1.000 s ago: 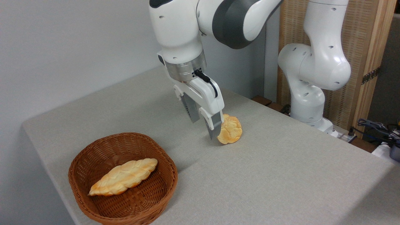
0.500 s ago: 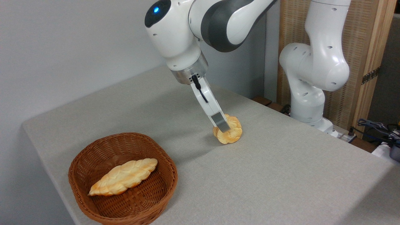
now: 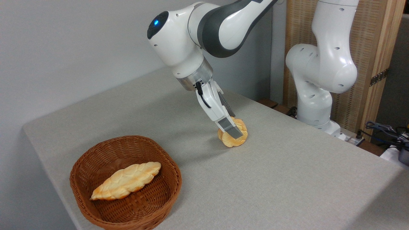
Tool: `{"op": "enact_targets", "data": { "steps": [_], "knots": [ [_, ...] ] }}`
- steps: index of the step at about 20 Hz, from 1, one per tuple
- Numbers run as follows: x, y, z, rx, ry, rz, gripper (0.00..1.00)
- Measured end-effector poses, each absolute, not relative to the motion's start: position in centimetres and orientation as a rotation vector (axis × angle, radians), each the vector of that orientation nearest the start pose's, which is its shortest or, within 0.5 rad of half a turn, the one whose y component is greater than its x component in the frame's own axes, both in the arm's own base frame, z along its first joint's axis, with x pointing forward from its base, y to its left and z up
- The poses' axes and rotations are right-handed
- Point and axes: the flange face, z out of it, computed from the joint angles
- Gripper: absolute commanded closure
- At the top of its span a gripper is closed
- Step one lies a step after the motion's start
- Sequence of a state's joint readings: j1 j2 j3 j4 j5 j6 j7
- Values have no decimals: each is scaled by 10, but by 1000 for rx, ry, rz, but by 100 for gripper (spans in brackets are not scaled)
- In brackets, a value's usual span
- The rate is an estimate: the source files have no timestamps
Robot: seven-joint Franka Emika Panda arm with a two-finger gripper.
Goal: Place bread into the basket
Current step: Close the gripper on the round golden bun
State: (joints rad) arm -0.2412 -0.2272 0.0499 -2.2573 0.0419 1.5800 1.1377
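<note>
The bread (image 3: 228, 140), a small knobbly golden bun, lies on the grey table right of centre. My gripper (image 3: 235, 128) comes down on it at a slant from the upper left, open, with one finger on each side of the bun. The near finger's grey pad (image 3: 230, 129) covers part of the bun's front, and the far fingertip shows just above the bun's top edge. I cannot tell whether the pads touch it. The round brown wicker basket (image 3: 83, 171) stands at the front left, well apart from the bun.
A long pale braided loaf (image 3: 126, 180) lies inside the basket. The arm's white base (image 3: 314, 105) stands at the table's back right, with cables (image 3: 385, 132) beyond it. The table's left corner and front edge run close to the basket.
The gripper turned about its wrist and leaned over, going from beside the bun's left edge to straddling it. The bun has not moved.
</note>
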Motion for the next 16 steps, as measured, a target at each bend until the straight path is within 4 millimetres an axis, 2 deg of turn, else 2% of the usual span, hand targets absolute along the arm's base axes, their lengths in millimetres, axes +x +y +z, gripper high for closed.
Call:
{"op": "enact_targets", "data": {
  "steps": [4, 5, 12, 16],
  "knots": [
    [422, -75, 424, -2532, 2015, 651, 70],
    [422, -76, 423, -2531, 2015, 650, 75],
    [423, -76, 420, -2532, 2016, 660, 78],
    [423, -76, 420, -2532, 2015, 659, 83]
  ]
}}
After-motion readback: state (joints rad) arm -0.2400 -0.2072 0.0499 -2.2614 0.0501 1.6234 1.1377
